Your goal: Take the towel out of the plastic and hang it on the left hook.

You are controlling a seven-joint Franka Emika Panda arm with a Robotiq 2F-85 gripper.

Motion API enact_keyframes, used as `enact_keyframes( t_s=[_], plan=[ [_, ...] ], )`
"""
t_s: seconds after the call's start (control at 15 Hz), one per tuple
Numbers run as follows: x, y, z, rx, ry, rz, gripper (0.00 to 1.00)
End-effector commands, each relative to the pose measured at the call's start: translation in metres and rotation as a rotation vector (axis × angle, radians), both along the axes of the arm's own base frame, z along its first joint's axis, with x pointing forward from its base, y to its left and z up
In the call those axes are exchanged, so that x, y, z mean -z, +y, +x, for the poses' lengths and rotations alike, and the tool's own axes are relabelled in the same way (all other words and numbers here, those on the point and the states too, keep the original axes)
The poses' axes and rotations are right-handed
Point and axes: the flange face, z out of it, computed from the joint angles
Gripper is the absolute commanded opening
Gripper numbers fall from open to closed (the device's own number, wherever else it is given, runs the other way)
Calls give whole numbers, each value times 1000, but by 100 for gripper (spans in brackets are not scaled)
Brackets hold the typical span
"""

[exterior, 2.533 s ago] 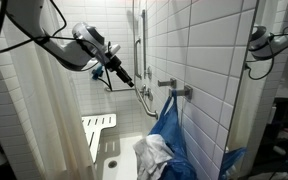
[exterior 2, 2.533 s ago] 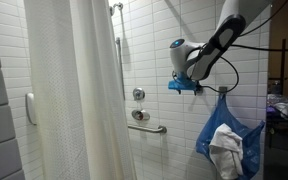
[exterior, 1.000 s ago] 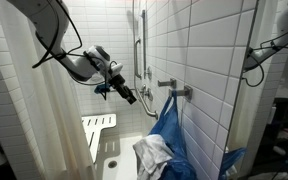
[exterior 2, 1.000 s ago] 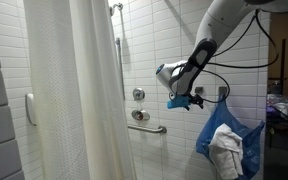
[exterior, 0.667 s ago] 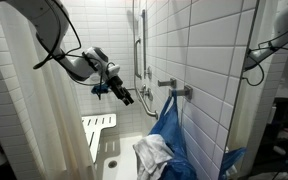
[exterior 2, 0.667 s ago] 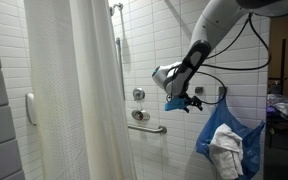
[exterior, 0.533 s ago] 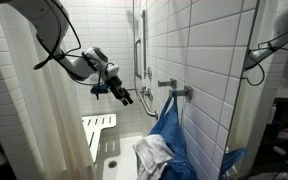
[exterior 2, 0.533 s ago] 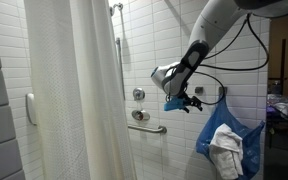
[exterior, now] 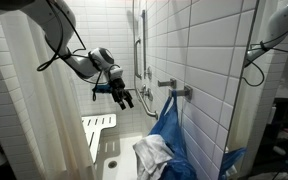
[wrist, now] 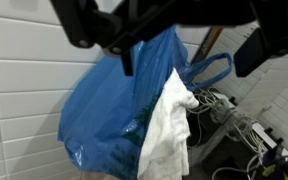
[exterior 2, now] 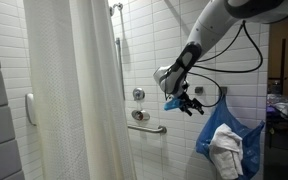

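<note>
A blue plastic bag [exterior: 170,132] hangs from a hook [exterior: 183,92] on the tiled wall, and a white towel [exterior: 151,155] spills out of its open top. Both show in the other exterior view too, the bag [exterior 2: 228,130] and the towel [exterior 2: 225,150]. My gripper [exterior: 127,99] is open and empty, in the air beside the wall and apart from the bag [exterior 2: 188,106]. In the wrist view the open fingers [wrist: 189,58] frame the bag [wrist: 106,112] and the towel [wrist: 169,125].
A white shower curtain [exterior 2: 79,90] hangs to one side. A horizontal grab bar [exterior 2: 148,127] and a vertical grab bar [exterior: 139,45] are fixed to the wall. A shower seat [exterior: 97,128] stands below. Cables [wrist: 229,125] lie beyond the bag.
My arm has come down and drawn a little away from the hooks, turning the open gripper toward the bag. The bag and towel have not moved.
</note>
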Motion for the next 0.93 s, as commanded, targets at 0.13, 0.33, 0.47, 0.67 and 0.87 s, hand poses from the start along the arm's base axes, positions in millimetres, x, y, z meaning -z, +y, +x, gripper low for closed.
enact_keyframes(
  t_s=[0.13,0.33,0.47,0.67,0.87],
  plan=[
    [33,19,-8,183,-28,237,100],
    [50,27,-9,262,-57,353,100],
    [58,23,-7,306,-93,349,100],
    [66,13,-2,311,-118,332,100],
    [71,-4,0,303,-122,310,100]
  ],
)
